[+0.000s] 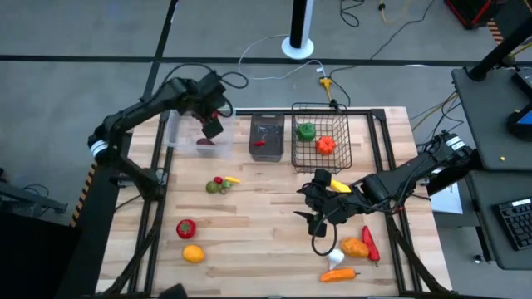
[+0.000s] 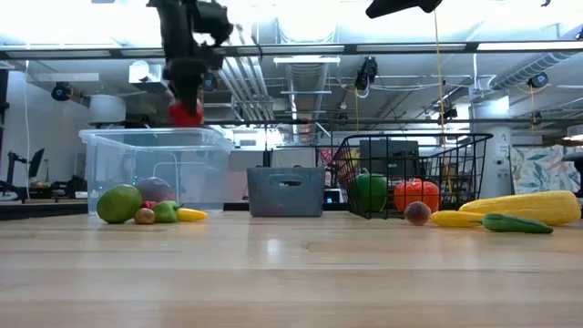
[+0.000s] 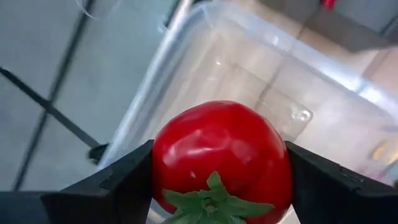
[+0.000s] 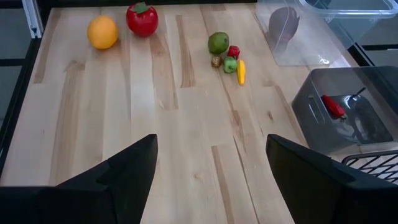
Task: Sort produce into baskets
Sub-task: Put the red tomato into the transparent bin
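left end effector grasping red tomato, raised over clear tub at counter's far-left corner | right end effector released, empty, above counter mid-right | dark bin, wire basket along far edge | readable writing: cannot tell

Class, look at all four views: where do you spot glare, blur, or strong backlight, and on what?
Left wrist view: a bright highlight sits on the red tomato held in the left gripper, and the clear tub behind is soft. Low view: ceiling lights backlight the scene, leaving the left gripper a dark shape. Right wrist view: the right gripper shows near and dark, while the table is evenly lit.
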You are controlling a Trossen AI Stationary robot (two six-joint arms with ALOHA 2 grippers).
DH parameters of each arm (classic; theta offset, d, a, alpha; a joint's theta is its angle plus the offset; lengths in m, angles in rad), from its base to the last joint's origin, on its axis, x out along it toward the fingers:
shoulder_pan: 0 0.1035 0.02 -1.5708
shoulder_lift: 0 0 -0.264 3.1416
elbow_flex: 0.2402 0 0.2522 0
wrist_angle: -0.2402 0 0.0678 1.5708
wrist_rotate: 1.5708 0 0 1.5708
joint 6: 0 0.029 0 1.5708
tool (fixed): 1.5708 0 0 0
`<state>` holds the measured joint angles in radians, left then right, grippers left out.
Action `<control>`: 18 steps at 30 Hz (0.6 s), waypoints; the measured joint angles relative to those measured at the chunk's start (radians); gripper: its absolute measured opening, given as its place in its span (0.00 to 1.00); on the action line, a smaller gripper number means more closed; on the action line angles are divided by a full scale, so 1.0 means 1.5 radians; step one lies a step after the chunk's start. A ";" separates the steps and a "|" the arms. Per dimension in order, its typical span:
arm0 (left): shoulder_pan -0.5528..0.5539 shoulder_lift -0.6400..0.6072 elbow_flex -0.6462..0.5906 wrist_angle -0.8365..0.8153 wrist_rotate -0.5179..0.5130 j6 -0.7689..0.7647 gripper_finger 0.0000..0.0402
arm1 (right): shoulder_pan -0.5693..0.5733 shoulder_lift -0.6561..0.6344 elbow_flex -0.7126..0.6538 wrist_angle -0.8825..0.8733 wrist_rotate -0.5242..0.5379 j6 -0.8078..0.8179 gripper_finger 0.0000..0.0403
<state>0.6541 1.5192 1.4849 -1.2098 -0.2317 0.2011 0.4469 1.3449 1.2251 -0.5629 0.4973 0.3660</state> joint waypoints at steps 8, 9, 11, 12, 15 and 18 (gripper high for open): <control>0.025 0.038 -0.076 0.056 0.015 0.042 0.70 | 0.000 0.000 0.000 0.000 0.000 0.000 0.71; 0.027 0.040 -0.085 0.061 0.015 0.043 0.70 | 0.000 0.000 0.000 0.000 0.000 0.000 0.71; 0.031 0.044 -0.101 0.073 0.015 0.043 0.70 | 0.000 0.000 0.000 0.000 0.000 -0.001 0.72; 0.032 0.046 -0.108 0.079 0.015 0.042 0.70 | 0.000 0.000 0.000 0.000 0.000 -0.002 0.72; 0.036 0.045 -0.127 0.090 0.015 0.039 0.70 | 0.000 0.000 0.000 0.000 0.000 -0.002 0.72; 0.042 0.045 -0.137 0.090 0.015 0.037 0.70 | -0.001 0.000 0.000 0.000 0.000 -0.002 0.73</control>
<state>0.7173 1.5871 1.2797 -1.0742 -0.2085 0.2562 0.4461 1.3449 1.2247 -0.5625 0.4977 0.3626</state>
